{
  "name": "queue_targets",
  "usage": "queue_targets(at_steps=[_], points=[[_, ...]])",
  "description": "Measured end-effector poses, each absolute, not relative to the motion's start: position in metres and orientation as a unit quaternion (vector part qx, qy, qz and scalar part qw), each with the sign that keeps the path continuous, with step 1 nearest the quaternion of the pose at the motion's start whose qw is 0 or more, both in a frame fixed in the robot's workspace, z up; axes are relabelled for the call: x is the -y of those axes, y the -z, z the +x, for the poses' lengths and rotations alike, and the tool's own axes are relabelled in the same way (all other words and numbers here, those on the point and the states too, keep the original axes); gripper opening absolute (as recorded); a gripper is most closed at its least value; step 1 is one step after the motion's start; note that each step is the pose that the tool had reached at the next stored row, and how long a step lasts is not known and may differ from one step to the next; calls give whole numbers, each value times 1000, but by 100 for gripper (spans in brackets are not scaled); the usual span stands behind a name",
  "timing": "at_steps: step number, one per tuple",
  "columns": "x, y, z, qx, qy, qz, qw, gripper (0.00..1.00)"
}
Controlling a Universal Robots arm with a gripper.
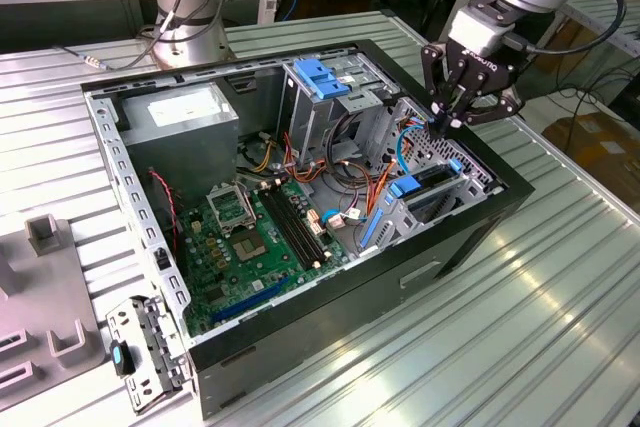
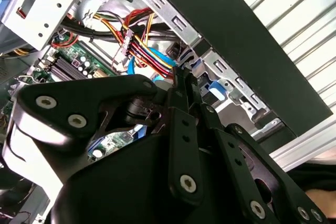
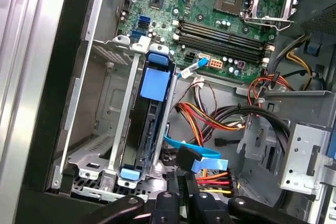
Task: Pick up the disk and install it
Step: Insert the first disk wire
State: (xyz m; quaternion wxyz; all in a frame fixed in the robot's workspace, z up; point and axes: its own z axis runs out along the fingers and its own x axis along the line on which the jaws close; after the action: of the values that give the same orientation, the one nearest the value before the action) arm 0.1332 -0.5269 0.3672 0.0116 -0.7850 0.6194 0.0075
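disk (image 3: 148,129): blue-railed, seated on edge in its bay of the open case (image 1: 470,237); gripper (image 1: 447,125) above it, jaws narrowed together, holding something small.

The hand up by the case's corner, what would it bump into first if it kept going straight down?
Probably the disk in its bay, or the cables beside it; the hand hangs just above, and depth is hard to judge.
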Motion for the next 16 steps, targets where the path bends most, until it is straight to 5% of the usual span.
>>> queue_targets(at_steps=[16], points=[[530,-362,131,-675,-6,-738,12,17]])
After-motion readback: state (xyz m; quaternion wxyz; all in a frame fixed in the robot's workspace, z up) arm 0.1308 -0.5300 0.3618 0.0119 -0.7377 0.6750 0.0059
